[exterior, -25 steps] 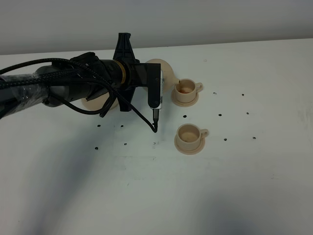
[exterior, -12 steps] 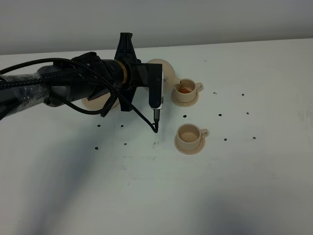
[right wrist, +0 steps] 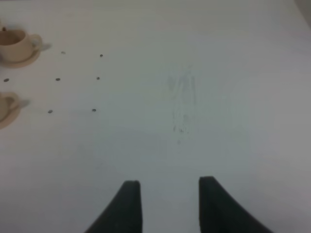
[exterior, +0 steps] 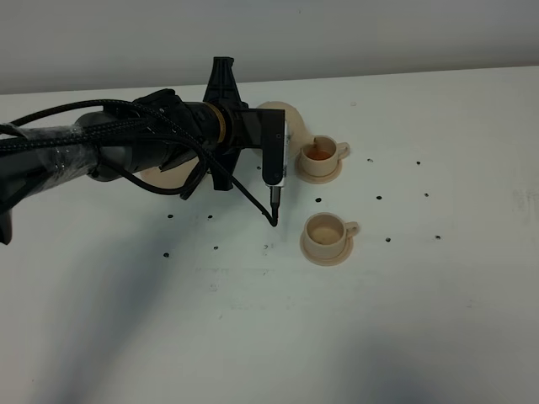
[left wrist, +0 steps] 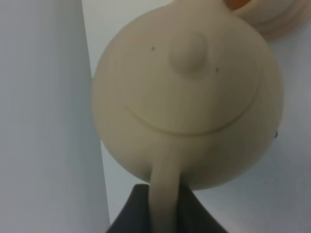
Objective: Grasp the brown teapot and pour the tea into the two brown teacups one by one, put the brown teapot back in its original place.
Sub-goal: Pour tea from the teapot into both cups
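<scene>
The brown teapot (exterior: 292, 126) hangs tipped over the far teacup (exterior: 320, 157), which holds orange tea. My left gripper (left wrist: 164, 209) is shut on the teapot's loop handle (left wrist: 163, 187). In the left wrist view the teapot's round body (left wrist: 194, 111) fills the picture, and the cup's rim (left wrist: 272, 17) shows past its spout. The near teacup (exterior: 327, 236) stands on its saucer, with no tea visible in it. The teapot's wide saucer (exterior: 160, 178) peeks out from behind the left arm. My right gripper (right wrist: 167, 206) is open above bare table, with both teacups (right wrist: 14, 44) far off.
The white table (exterior: 404, 320) carries small black dots around the cups. A cable (exterior: 253, 200) hangs from the left wrist down toward the table beside the near cup. The right arm is outside the exterior high view.
The left arm has shifted slightly right with the teapot, bringing it closer over the far cup. Orange tea now shows in that cup.
</scene>
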You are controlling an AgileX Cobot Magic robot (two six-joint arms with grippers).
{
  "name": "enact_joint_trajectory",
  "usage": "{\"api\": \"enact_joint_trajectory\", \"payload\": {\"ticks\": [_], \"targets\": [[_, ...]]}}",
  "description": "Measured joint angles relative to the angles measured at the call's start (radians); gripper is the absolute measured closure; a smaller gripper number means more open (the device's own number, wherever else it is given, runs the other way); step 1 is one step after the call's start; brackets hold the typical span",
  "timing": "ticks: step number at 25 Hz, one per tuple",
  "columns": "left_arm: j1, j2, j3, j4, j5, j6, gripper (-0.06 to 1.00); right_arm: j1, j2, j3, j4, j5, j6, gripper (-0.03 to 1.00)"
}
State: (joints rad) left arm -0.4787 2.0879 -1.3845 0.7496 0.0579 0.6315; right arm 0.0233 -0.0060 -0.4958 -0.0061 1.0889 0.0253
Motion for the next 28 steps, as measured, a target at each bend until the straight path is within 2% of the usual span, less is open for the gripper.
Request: {"api": "enact_joint_trajectory", "payload": {"ticks": [10, 28], "targets": [[-0.001, 0.000, -0.017, 0.000, 0.002, 0.009, 0.86, 0.000, 0.000, 0.000, 0.000, 0.000, 0.000, 0.66], [-0.007, 0.000, -0.017, 0.000, 0.006, 0.084, 0.86, 0.000, 0.000, 0.000, 0.000, 0.000, 0.000, 0.66]]}}
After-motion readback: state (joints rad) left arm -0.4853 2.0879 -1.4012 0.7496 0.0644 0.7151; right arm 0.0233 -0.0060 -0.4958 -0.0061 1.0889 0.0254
